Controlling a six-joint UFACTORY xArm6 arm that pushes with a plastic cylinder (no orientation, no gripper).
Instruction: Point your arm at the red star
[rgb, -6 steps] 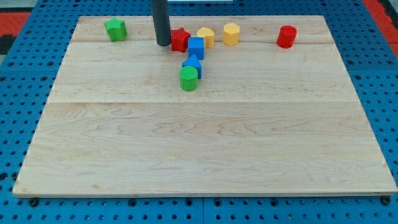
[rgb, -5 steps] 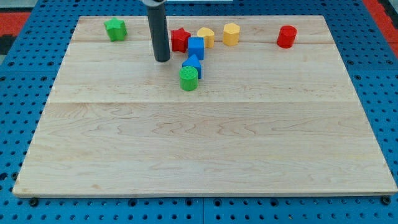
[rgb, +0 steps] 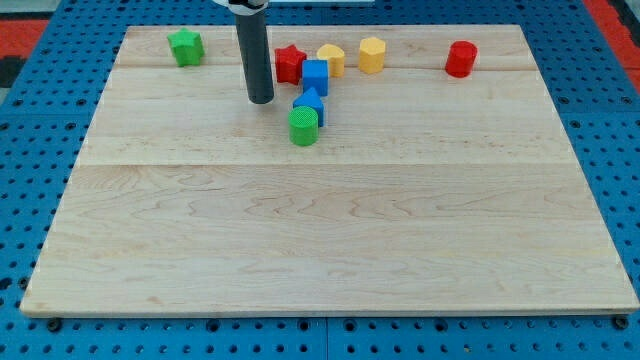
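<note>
Our tip rests on board, below-left of red star near view's top — apart, not touching. No claw on rod, so nothing to open or clench. Blue cube beside star, green cylinder lower — we judge left side the clear approach.

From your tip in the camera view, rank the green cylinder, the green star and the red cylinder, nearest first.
From my tip:
1. Green cylinder, just to the view's lower right.
2. Green star, toward the view's upper left corner.
3. Red cylinder, far off at the view's upper right.
</note>
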